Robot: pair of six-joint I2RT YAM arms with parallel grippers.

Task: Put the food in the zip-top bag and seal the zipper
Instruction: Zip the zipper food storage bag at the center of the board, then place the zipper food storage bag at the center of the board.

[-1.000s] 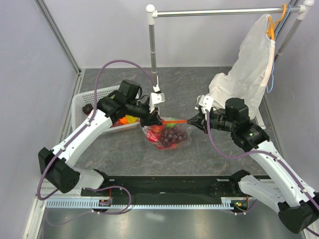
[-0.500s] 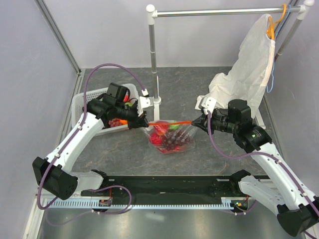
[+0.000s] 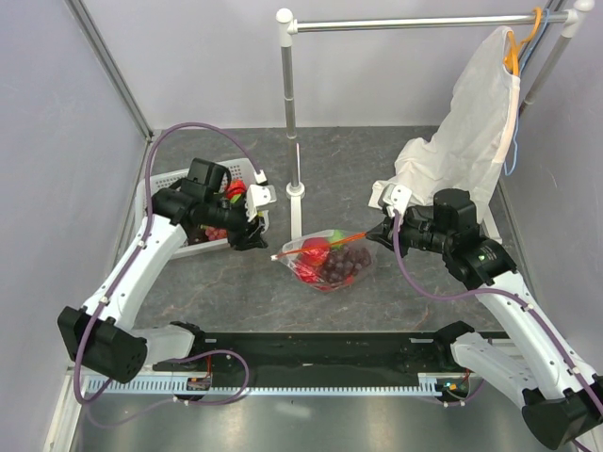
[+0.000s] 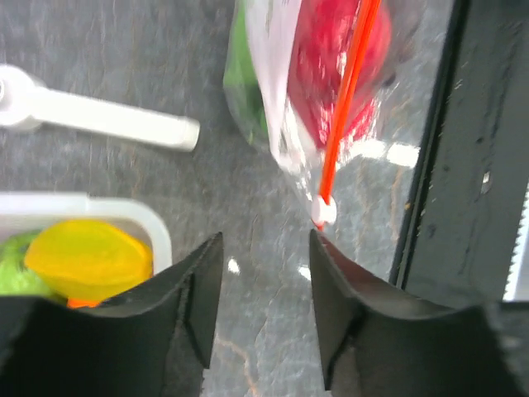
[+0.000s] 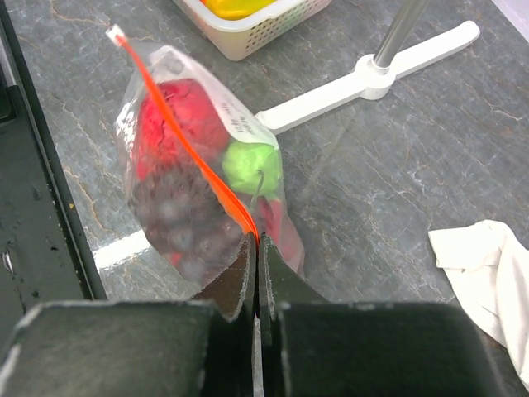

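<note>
- Zip-top bag (image 5: 186, 178) is held by one corner in the right gripper (image 5: 254, 241), whose fingers (image 5: 231, 281) are pressed tight together on the near end of the zipper (image 4: 347, 107).
- The left gripper (image 4: 264, 248) holds nothing. Its fingers (image 4: 202, 289) stand apart, and the zipper's small white slider (image 4: 322, 212) sits just beyond one tip, at the end of the strip farthest from the right arm.
- Through the clear plastic the food shows as a red apple (image 5: 178, 112), a green piece (image 5: 252, 165) and purple grapes (image 5: 178, 219). The body of the bag rests on the grey table (image 3: 377, 169) between the two arms.
- The orange-red strip looks like one unbroken line from slider to pinched corner, so the sealing step appears to be at or near its finish. Whether every part of it is pressed shut cannot be told.
- Farther out, a white basket (image 5: 240, 37) beside the left arm holds a yellow piece (image 4: 87, 256). A rack's white foot (image 5: 372, 78) lies just behind the bag, and a white garment cover (image 3: 471, 132) hangs at the right.
- If the seal is sound, the next move calls for the right fingers to part and back away without dragging the light bag. If the basket's leftovers count as food to pack, the mouth would need reopening first.
</note>
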